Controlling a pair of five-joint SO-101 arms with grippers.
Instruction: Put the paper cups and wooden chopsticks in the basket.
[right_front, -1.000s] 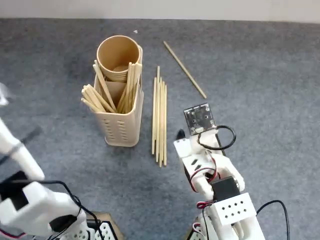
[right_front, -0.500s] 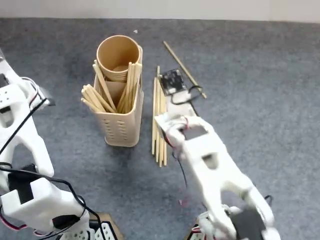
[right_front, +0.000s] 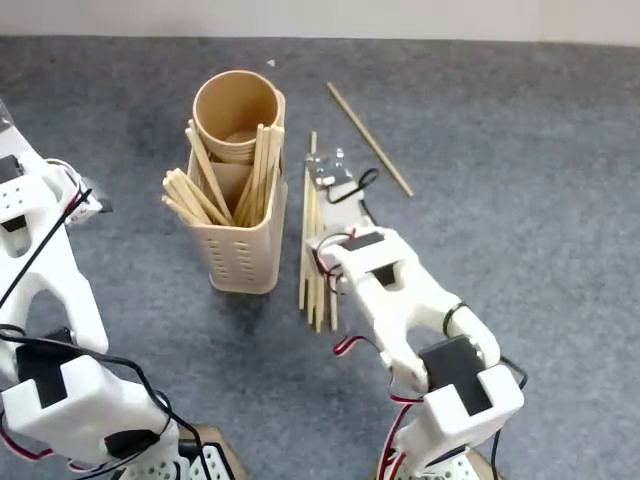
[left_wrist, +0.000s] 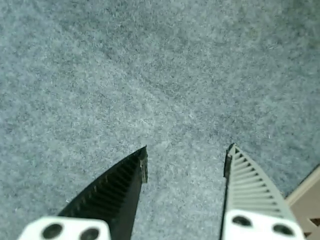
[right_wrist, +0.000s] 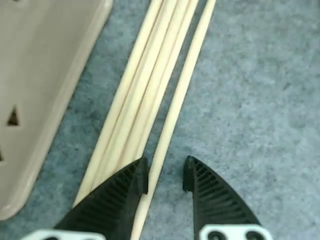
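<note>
**High view.** The basket (right_front: 240, 235) stood upright on the grey surface (right_front: 520, 150). It held stacked paper cups (right_front: 237, 115) in its far compartment and several wooden chopsticks (right_front: 200, 190) leaning in the near one. Just beside the basket lay a loose bundle of chopsticks (right_front: 312, 275), flat on the surface. A single chopstick (right_front: 370, 140) lay apart from it, at a slant, farther back. The right arm (right_front: 400, 300) extended over the bundle, with its wrist end above the bundle's far half. The left arm (right_front: 40, 250) stood at the surface's left edge, well apart from the basket.

**Left wrist view.** The left tool (left_wrist: 187, 150) hung over bare grey surface. Its fingers were spread wide apart, with nothing between them.

**Right wrist view.** The right tool (right_wrist: 165, 170) sat low over the bundle (right_wrist: 150, 75), its fingers a narrow gap apart and not clamped. The outermost chopstick (right_wrist: 170, 130) ran into that gap, close against the dark finger (right_wrist: 125, 192); the other sticks lay outside it, toward the basket wall (right_wrist: 45, 90).
</note>
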